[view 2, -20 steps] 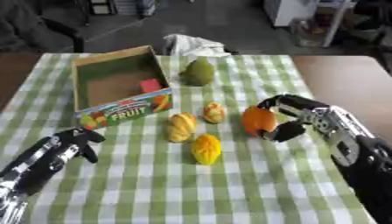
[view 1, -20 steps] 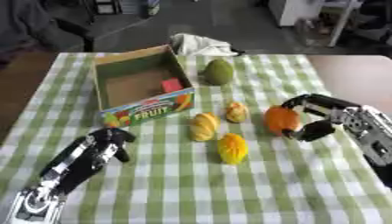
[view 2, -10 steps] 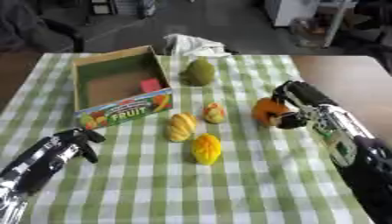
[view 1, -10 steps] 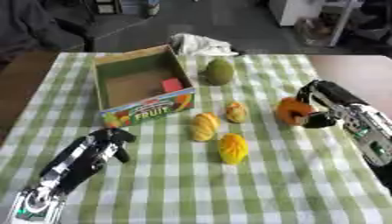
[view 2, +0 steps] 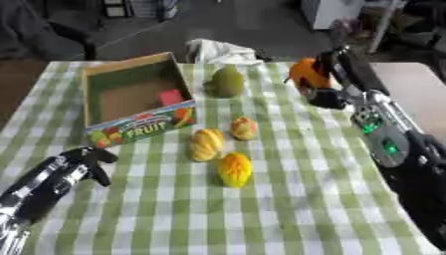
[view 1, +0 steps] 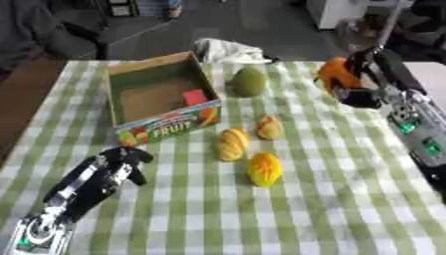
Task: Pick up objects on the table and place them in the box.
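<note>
Lifting orange fruit (view 1: pixel 334 75) clear of table (view 1: pixel 348 199), right robot hand (view 1: pixel 362 82) curled round it, now right of box (view 1: pixel 157 99); carry to box likely next. Left robot hand (view 1: pixel 118 162) idle, curled, below box.

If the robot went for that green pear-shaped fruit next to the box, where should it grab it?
Probably round the wide lower belly of the green fruit, coming from above or from its right side. It stands upright with its narrow end up, the box sits close on its left, and the white cloth lies just behind it.
</note>
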Robot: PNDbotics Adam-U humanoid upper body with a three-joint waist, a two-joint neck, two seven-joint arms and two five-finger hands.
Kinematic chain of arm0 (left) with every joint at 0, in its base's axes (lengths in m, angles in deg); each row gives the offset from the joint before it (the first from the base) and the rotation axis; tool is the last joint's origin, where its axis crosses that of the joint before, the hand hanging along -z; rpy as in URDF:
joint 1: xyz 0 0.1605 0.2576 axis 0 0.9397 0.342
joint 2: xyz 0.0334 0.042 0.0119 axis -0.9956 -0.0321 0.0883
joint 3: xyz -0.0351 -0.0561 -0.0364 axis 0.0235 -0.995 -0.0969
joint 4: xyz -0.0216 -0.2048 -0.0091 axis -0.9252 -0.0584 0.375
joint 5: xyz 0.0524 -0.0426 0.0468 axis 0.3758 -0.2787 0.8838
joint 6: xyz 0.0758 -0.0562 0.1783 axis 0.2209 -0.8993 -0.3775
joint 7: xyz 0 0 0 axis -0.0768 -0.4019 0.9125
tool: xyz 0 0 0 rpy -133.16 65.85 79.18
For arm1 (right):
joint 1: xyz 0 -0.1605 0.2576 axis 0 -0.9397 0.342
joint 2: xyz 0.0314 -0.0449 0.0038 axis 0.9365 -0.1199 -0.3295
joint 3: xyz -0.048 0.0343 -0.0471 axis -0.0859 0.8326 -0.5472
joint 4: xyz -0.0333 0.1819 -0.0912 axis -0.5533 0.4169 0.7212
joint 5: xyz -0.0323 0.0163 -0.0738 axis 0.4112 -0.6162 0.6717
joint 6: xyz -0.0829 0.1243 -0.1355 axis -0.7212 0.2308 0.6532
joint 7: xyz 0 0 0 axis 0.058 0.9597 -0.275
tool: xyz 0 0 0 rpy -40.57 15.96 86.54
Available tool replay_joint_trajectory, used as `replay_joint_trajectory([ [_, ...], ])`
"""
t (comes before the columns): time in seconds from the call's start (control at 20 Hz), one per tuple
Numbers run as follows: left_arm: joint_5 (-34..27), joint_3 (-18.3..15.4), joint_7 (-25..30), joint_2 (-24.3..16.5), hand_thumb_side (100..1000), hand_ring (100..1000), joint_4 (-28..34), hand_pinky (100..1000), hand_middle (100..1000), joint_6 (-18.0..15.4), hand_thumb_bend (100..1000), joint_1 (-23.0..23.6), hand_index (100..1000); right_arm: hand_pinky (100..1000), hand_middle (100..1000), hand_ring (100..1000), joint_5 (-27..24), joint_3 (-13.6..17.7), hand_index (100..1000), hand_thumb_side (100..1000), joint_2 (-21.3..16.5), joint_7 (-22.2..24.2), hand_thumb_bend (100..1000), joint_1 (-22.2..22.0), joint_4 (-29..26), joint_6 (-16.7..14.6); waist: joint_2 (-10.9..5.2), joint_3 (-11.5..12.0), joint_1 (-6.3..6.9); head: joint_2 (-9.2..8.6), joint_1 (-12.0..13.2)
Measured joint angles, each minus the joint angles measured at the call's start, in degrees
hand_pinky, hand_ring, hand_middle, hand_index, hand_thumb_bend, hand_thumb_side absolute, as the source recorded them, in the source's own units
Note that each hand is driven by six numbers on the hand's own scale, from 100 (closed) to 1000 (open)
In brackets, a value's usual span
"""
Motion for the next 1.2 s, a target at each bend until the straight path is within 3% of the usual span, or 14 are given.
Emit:
replay_joint_trajectory([
  [0.3,-0.52,0.79,0.76,0.46,746,520,0.01,591,699,-0.31,100,-0.8,704,640,297,751,-1.08,-0.48,324,100,1.87,1.66,100,6.05,0.89,0.14,0.35,3.37,0.67,0.0,-3.06],
  [0.6,-1.03,2.01,2.1,0.5,744,520,0.04,592,698,-0.65,100,-2.83,704,647,311,759,-0.13,-1.09,338,100,5.59,2.96,100,11.02,3.76,-1.11,2.05,7.95,0.7,0.0,-7.1],
  [1.0,-1.29,3.49,4.03,0.49,743,520,0.17,593,697,-0.96,100,-4.34,703,653,346,786,1.74,-1.12,375,100,12.49,4.55,100,14.75,10.44,-2.94,4.49,11.52,0.49,0.0,-11.57],
  [1.2,-1.42,4.18,4.87,0.46,745,520,0.38,593,697,-1.02,100,-5.07,703,665,395,808,2.93,-0.61,439,100,15.19,4.65,100,15.47,14.86,-3.59,5.08,12.97,0.35,0.0,-13.43],
])
